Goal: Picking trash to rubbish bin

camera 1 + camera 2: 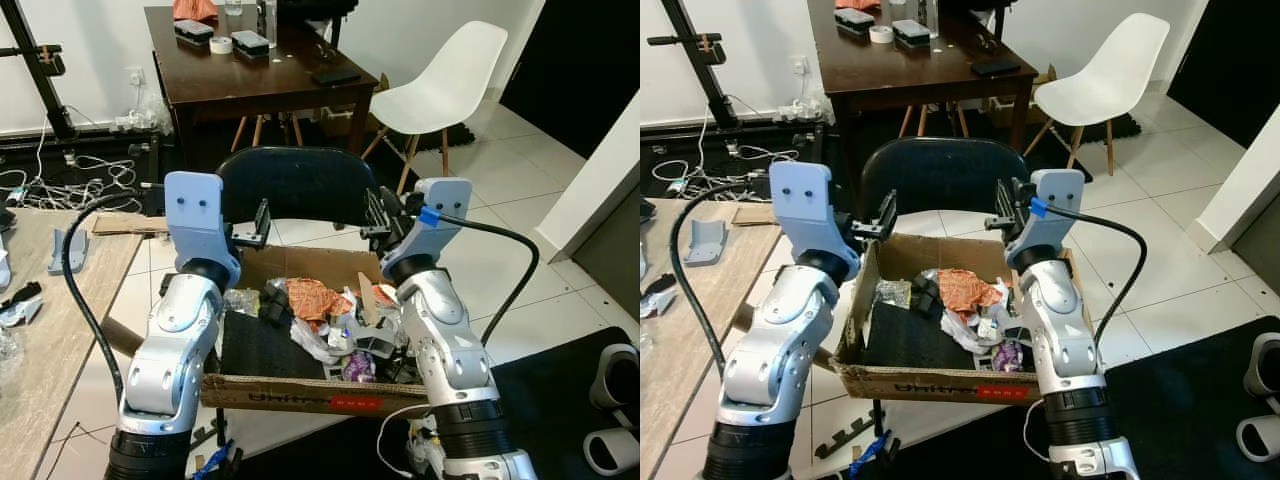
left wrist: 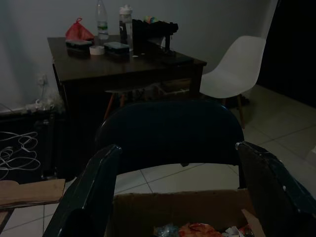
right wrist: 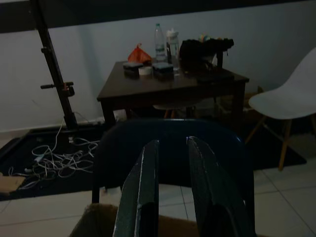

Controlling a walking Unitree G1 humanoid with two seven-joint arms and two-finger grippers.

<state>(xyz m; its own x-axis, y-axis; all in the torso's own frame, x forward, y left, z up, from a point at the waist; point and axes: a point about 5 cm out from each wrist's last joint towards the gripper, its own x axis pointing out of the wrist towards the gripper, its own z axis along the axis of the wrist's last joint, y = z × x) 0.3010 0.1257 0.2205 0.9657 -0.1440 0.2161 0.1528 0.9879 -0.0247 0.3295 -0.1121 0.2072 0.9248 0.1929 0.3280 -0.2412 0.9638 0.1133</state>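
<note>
While both of our arms are raised over the box (image 1: 300,390), neither hand has hold of anything. Our left hand (image 1: 262,226) hangs above the far left corner of the box with its fingers spread wide and nothing between them. Our right hand (image 1: 383,218) hangs above the far right corner with its 2 fingers (image 3: 143,197) drawn close, a thin gap left between them, and nothing gripped.

The trash sits in the box, which rests on the seat of a black chair (image 1: 295,185) just in front of us. It is heaped toward the right and far side: an orange wrapper (image 1: 312,297), white plastic (image 1: 310,340), a small purple piece (image 1: 358,367), and darker scraps we cannot sort out. The near left part of the box floor is covered by a flat black piece.

We judge the task to be at an early or middle stage. No piece is lifted, and we cannot say for sure whether the box is the bin or the source. If it is the source, the whole heap is left to move.

By count, we see 1 box, 1 black chair, and 1 white chair (image 1: 445,85) far right. 1 dark surface (image 1: 255,75) stands beyond, carrying 2 bottles (image 2: 101,19), 1 roll of tape (image 1: 221,44), and 1 red bag (image 2: 79,32). A tangle of cables (image 1: 70,180) lies on the floor far left.
</note>
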